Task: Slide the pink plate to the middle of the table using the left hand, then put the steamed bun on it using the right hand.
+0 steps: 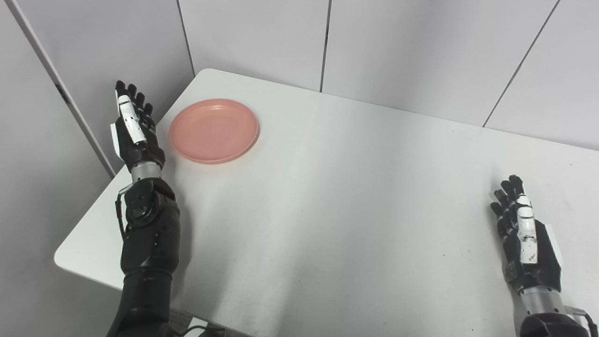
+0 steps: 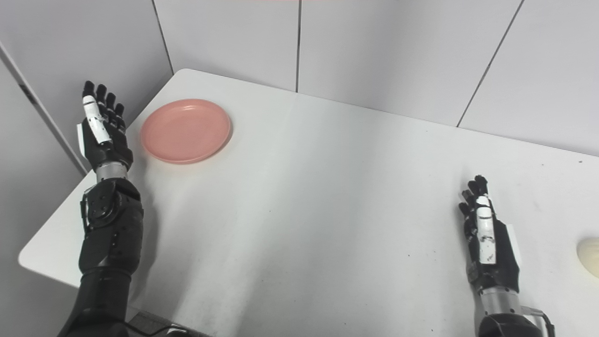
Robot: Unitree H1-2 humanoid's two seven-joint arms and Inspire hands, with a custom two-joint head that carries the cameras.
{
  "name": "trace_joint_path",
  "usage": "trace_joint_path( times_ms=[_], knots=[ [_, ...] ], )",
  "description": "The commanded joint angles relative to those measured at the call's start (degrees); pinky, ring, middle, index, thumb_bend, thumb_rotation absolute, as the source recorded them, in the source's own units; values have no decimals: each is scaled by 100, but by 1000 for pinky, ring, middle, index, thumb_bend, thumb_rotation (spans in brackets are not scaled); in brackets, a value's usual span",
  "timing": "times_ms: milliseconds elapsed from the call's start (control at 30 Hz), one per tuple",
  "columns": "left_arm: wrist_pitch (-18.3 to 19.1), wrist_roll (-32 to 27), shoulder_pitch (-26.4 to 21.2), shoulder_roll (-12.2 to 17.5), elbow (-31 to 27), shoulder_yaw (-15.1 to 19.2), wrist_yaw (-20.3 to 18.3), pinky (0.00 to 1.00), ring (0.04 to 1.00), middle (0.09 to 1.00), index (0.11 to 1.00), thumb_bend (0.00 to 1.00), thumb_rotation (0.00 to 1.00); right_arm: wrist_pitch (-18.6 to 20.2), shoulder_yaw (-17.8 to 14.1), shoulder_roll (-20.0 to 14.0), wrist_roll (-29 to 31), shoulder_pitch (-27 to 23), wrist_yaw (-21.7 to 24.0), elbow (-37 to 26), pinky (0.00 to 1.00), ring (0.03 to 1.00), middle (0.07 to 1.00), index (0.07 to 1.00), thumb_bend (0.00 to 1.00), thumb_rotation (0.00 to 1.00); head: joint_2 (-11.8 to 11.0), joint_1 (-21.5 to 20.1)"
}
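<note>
A pink plate (image 1: 214,130) lies empty on the white table (image 1: 351,196) near its far left corner. My left hand (image 1: 134,128) is open, fingers straight and pointing away, at the table's left edge just left of the plate and apart from it. My right hand (image 1: 526,234) is open and empty, edge-on above the table at the near right. A pale steamed bun (image 2: 589,251) shows only in the right eye view, cut by the right picture edge, to the right of my right hand (image 2: 486,238).
Grey wall panels (image 1: 383,47) stand close behind the table's far edge and along its left side. The table's near left corner (image 1: 63,257) is rounded, with my left forearm above it.
</note>
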Motion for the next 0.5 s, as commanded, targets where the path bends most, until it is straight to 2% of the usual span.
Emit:
trace_joint_path(
  times_ms=[0,467],
  knots=[
    [-58,60,-206,194,3,-1,-13,1000,1000,1000,1000,436,1000,-110,-16,25,19,216,22,152,1000,1000,1000,1000,107,1000,2,-7],
    [118,92,-190,213,305,-110,-25,1000,1000,996,1000,424,1000,-195,-16,8,25,211,66,192,1000,1000,1000,1000,124,1000,25,-22]
  ],
)
